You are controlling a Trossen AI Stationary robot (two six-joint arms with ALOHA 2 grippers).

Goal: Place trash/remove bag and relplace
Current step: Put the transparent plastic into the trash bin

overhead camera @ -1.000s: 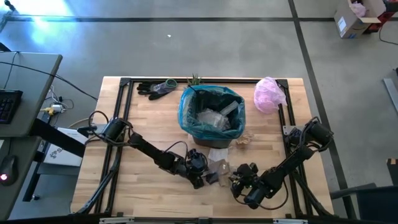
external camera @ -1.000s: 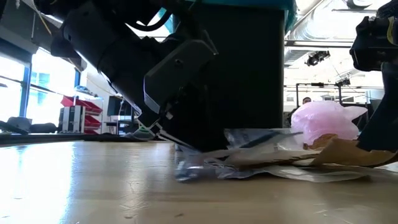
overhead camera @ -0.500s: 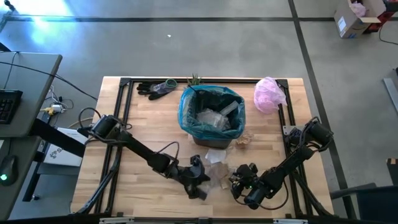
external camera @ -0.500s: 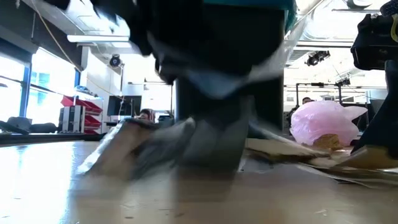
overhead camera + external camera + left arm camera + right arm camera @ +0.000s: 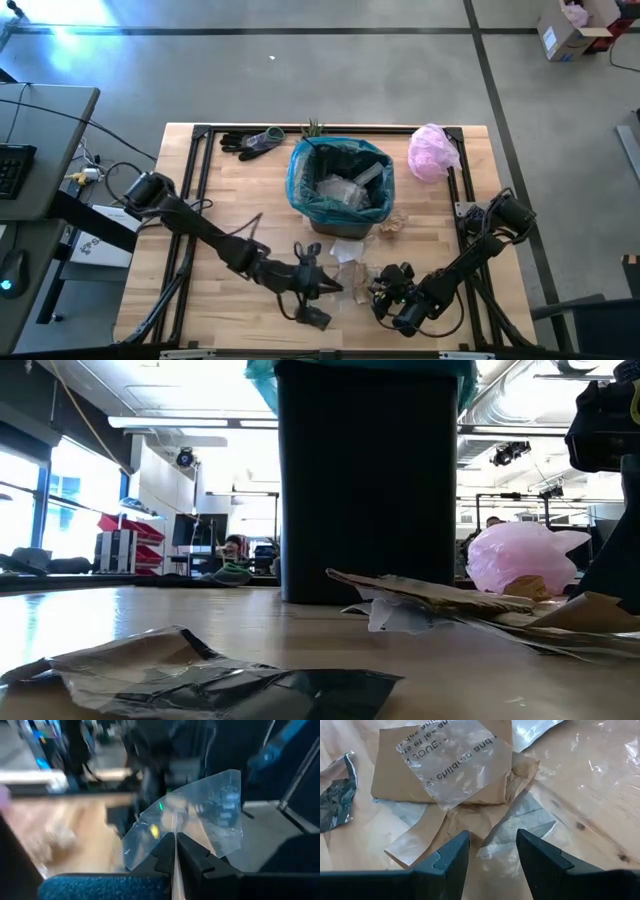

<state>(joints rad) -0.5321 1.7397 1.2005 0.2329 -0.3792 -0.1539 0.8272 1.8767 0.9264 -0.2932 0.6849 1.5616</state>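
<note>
At the table's near edge the left gripper (image 5: 322, 288) is held well above the table on a raised arm, fingers (image 5: 192, 855) pinched tight on a clear plastic wrapper (image 5: 192, 817) that fans out beyond the tips; a second ago it sat closer to the bin, and it has since drawn toward the near edge; the right gripper (image 5: 385, 293) rests beside it, fingers apart over brown paper (image 5: 445, 775) and a printed clear wrapper (image 5: 455, 757); farther back the teal bag (image 5: 303, 170) lines the bin, holding trash.
</note>
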